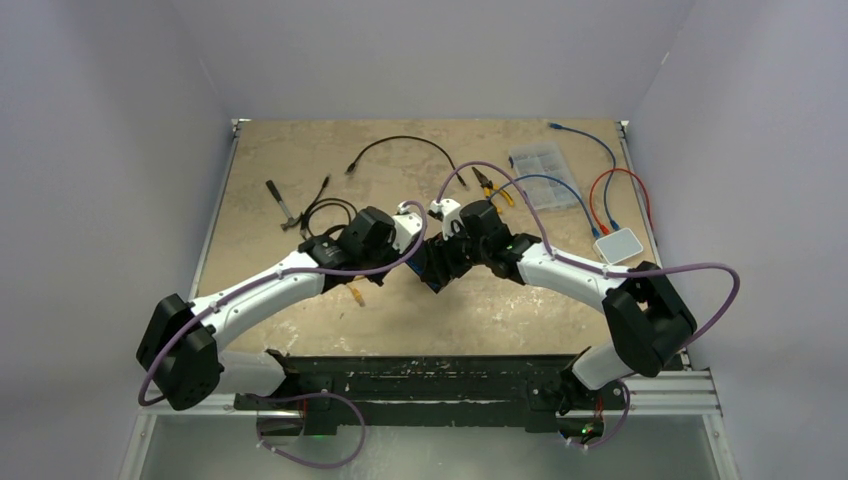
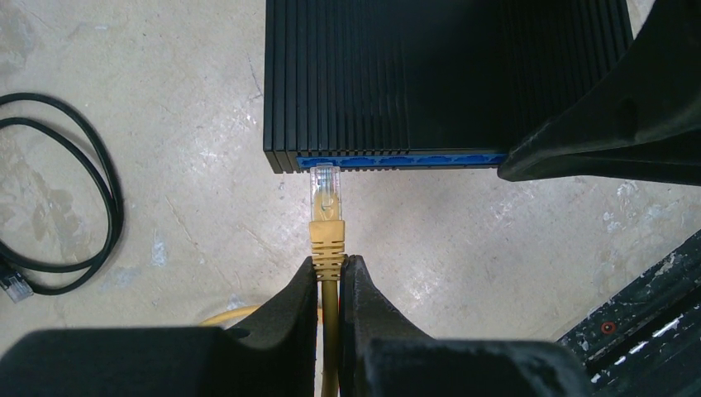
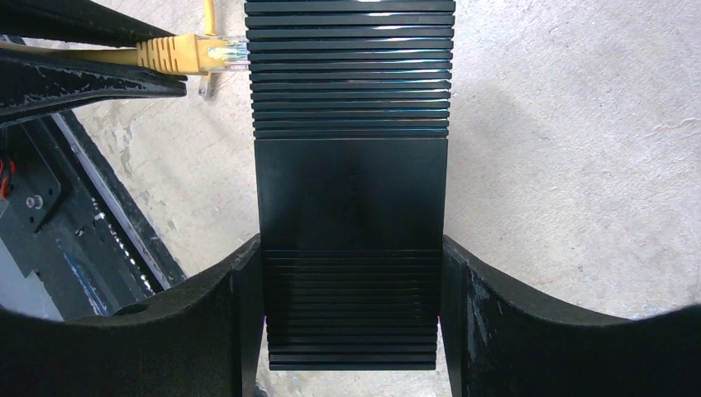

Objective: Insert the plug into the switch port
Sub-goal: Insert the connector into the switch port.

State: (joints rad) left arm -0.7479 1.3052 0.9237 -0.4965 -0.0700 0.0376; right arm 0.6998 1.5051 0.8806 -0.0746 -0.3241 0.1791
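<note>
A black ribbed switch [image 2: 438, 78] with a blue port face [image 2: 397, 160] is held above the table. My left gripper [image 2: 331, 269] is shut on the yellow cable's boot [image 2: 326, 240]; the clear plug tip [image 2: 325, 184] points at the port face at its left end, touching or just entering it. My right gripper [image 3: 351, 273] is shut on the switch [image 3: 351, 190], one finger on each side. In the right wrist view the plug [image 3: 221, 52] meets the switch's left side. In the top view both grippers meet at the table's middle [image 1: 437, 262].
A black cable loop [image 2: 78, 194] lies left of the plug. Further back are a black cable [image 1: 400, 145], pliers [image 1: 495, 188], a clear parts box [image 1: 545, 170], blue and red cables [image 1: 600, 180] and a white box [image 1: 617, 245]. The black base rail [image 2: 645, 306] lies along the front.
</note>
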